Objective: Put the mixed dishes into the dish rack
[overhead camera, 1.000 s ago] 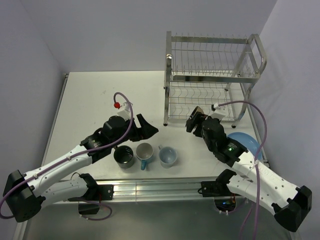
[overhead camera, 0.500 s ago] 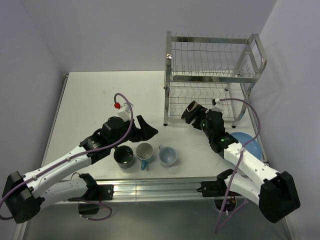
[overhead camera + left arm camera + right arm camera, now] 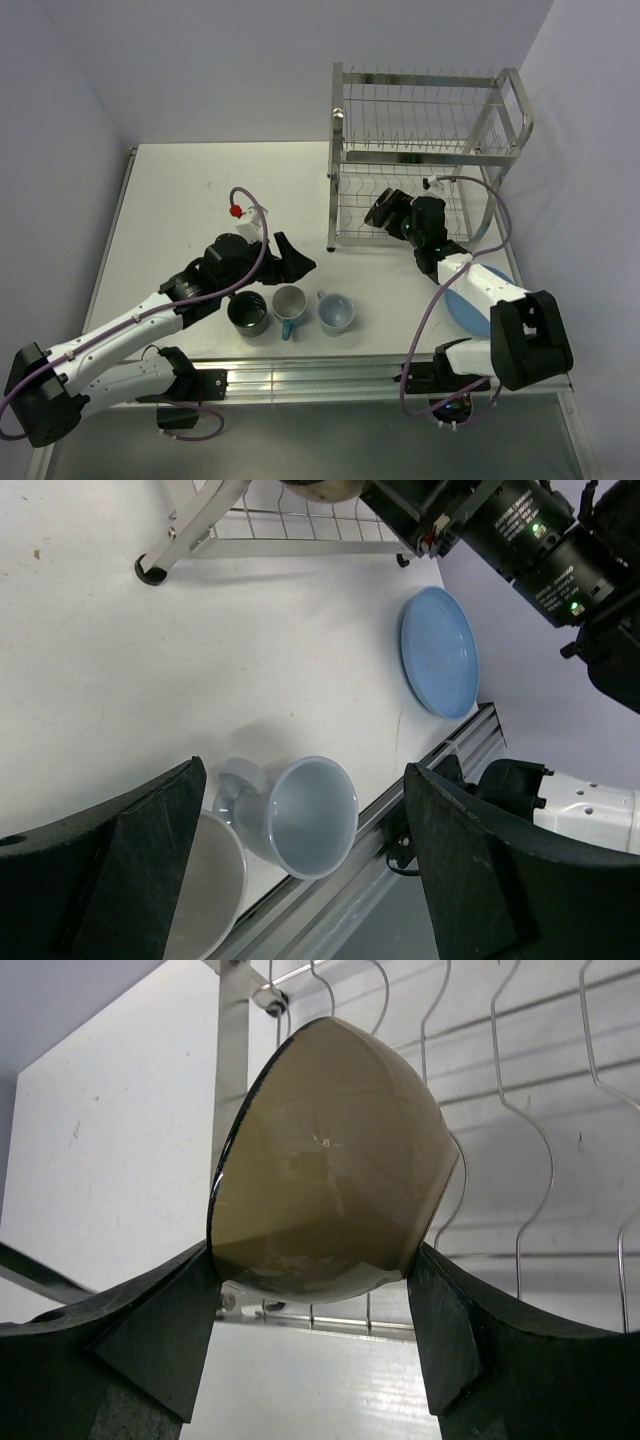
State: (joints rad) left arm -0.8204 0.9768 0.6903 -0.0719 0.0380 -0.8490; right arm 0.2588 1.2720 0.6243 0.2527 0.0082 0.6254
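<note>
Glossy glazed bowl [image 3: 330, 1160], shiny steel rack [image 3: 420, 152], matt table [image 3: 200, 190]

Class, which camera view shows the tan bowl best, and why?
Right wrist: the bowl fills the frame, tan outside clear, clamped in the right gripper. Top external shows it small at the dish rack; left wrist catches only a sliver.

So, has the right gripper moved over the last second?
Yes. The right gripper, shut on the bowl, has moved up the top view, toward the dish rack, and is now at its lower tier.
</note>
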